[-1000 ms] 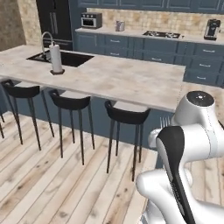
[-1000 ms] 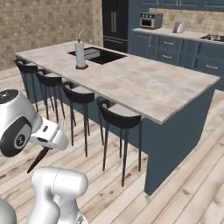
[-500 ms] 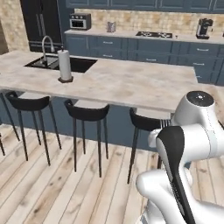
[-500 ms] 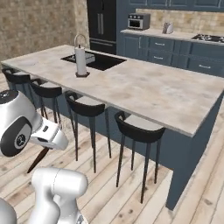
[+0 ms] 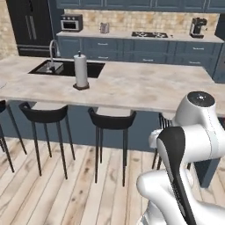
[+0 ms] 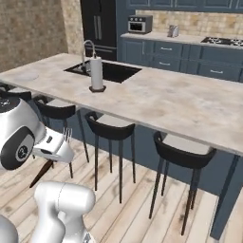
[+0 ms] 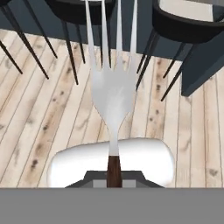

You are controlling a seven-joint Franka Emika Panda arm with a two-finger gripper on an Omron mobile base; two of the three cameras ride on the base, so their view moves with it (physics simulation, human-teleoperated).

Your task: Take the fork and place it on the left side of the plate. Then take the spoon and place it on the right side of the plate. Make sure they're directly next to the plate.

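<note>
While hand [image 7: 113, 175] grips fork [image 7: 111, 83] | tines above wooden floor [image 7: 39, 127]

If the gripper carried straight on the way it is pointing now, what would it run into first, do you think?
The gripper, shut on the fork, points the tines toward the bar stools and the island's dark blue side. Probably a stool seat or the panel behind it first; depth is hard to judge.

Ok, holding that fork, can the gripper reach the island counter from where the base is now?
Probably not yet. The gripper is shut on the fork low beside the robot, over the wood floor. The bar stools stand between it and the island counter, so the base likely needs to drive closer.
</note>
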